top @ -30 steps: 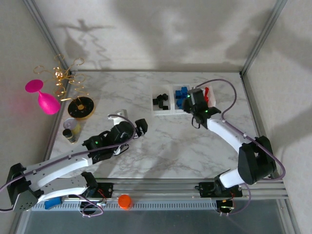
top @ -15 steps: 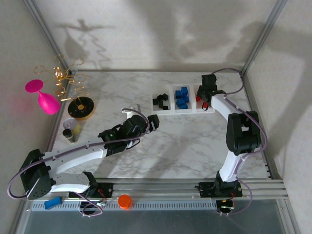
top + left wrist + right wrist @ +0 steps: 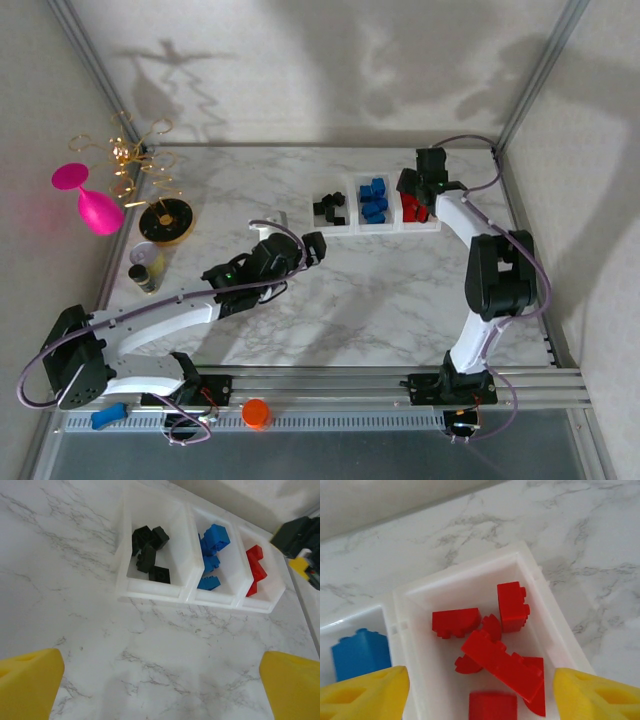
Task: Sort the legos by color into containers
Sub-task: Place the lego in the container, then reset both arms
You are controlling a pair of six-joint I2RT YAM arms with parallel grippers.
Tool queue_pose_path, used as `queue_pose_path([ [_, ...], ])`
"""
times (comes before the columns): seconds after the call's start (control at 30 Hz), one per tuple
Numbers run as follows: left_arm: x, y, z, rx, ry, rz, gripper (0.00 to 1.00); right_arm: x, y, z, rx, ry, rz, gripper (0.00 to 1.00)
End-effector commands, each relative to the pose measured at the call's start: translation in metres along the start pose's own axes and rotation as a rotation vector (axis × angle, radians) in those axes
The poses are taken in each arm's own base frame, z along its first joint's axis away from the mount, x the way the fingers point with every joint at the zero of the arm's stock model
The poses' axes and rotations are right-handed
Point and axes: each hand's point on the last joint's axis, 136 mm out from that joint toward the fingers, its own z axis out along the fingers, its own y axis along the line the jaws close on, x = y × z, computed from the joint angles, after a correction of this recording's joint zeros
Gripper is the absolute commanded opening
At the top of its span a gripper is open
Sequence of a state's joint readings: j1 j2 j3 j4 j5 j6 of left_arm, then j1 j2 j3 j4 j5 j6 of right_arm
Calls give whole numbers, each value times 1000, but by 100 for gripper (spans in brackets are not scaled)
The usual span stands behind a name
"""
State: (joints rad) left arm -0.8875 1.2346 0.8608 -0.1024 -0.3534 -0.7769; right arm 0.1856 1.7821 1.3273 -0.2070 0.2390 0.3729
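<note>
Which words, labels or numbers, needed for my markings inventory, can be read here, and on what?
None can be read.
The containers, red legos, blue legos and black legos carry no visible print.
The small bottle far left in the top view is too small to tell.

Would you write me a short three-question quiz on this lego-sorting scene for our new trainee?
1. Which colour is in the middle bin? A red, B blue, C black.
2. True or false: the right jaws are shut on a lego.
3. Name the colour of the bricks below the right jaws.
Key: 1 B, the blue legos. 2 False, the jaws stand wide open, with nothing between them. 3 Red, the red legos.
</note>
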Motion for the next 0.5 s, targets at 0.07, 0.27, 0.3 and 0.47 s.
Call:
queue_pose_path([
  [0.07, -52, 33, -15, -117, -180, 21, 99, -21, -33, -50, 51, -114, 68, 96],
  [0.27, -101, 127, -29, -440, -423, 114, 100, 3, -123, -68, 274, -217, 185, 99],
  [0.3, -107, 143, -33, -497, -456, 142, 100, 12, -136, -68, 306, -235, 179, 99],
  [0.47, -123, 213, -51, -684, -606, 127, 100, 48, -157, -61, 338, -301, 105, 99],
])
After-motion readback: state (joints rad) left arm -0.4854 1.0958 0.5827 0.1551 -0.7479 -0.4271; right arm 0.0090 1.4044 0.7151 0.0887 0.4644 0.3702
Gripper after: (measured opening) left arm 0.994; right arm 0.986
